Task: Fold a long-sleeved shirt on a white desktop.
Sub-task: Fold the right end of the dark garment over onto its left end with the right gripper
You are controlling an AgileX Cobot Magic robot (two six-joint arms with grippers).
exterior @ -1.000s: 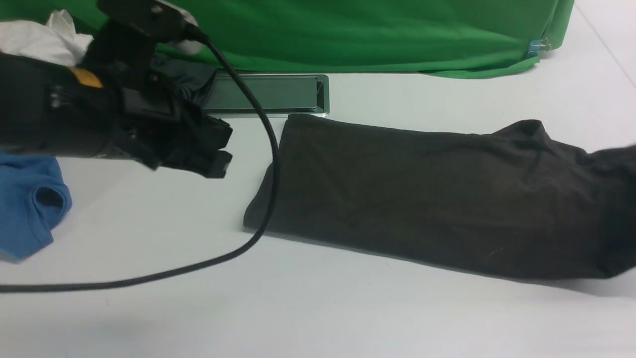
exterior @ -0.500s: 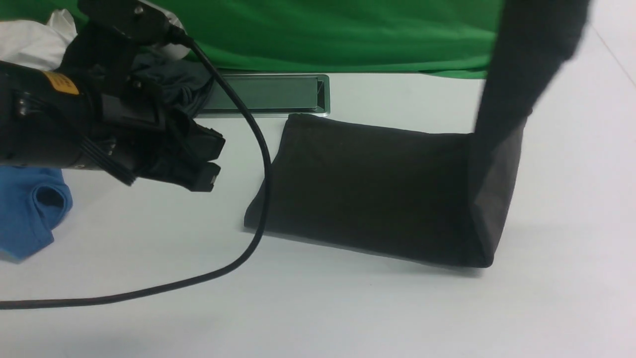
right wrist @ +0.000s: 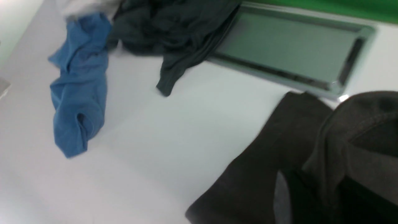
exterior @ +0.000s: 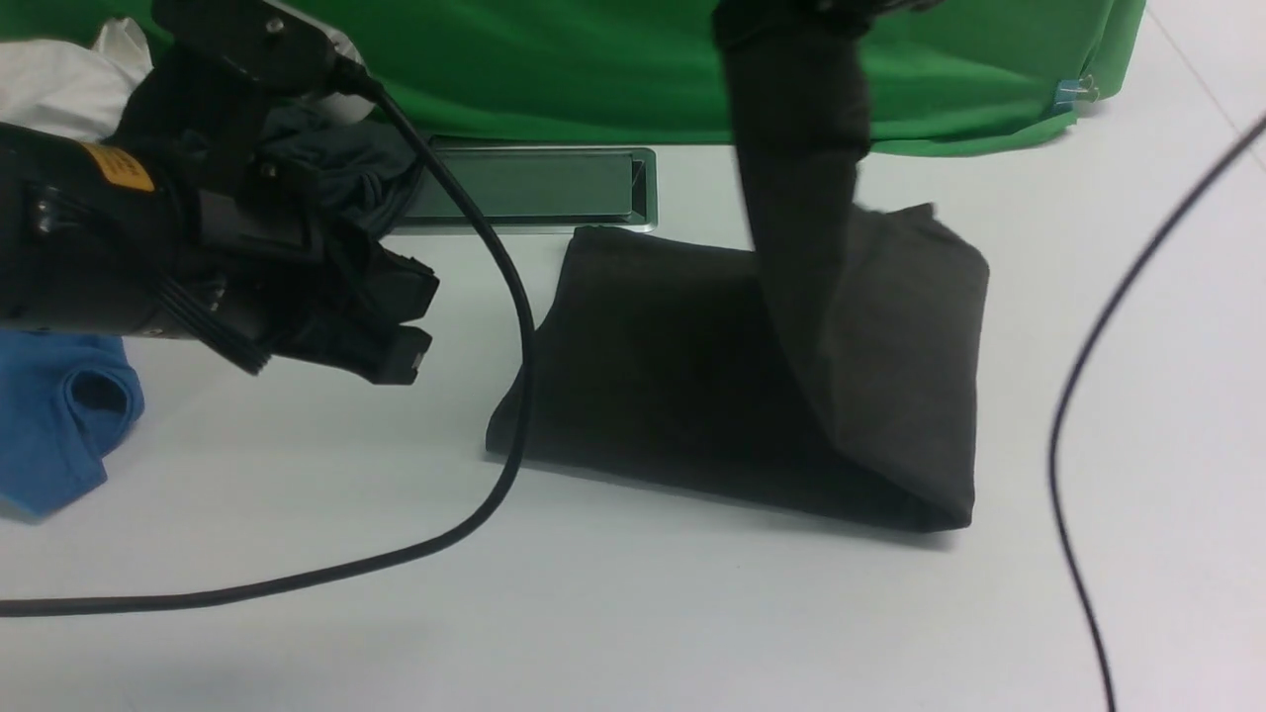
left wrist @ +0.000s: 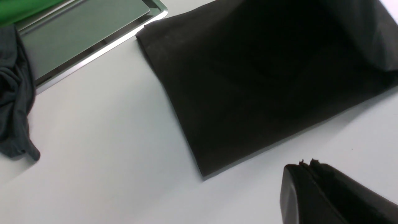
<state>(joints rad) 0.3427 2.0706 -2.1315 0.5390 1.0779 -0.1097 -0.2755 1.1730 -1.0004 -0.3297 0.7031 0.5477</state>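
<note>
The long-sleeved shirt (exterior: 673, 366) lies as a dark folded strip on the white desktop (exterior: 633, 613). Its right end is lifted and hangs as a dark column (exterior: 796, 148) over the middle of the strip. That column runs up to the top edge of the front view. In the right wrist view my right gripper (right wrist: 311, 186) is shut on bunched dark fabric of the shirt (right wrist: 264, 149). My left gripper (exterior: 406, 341) hovers left of the shirt. Its jaws (left wrist: 306, 163) are pressed together with nothing between them, a short way off the shirt's near corner (left wrist: 248, 77).
A grey cable hatch (exterior: 524, 188) sits behind the shirt, below the green cloth (exterior: 643, 69). A blue garment (exterior: 59, 415), a dark grey garment (exterior: 346, 158) and a white cloth (exterior: 69, 79) lie at far left. Black cables (exterior: 514, 396) (exterior: 1088, 356) loop over the desktop.
The shirt's right end rose off the desktop and swung left over the strip, held by my right gripper. My left arm drifted slightly left and stayed shut.
</note>
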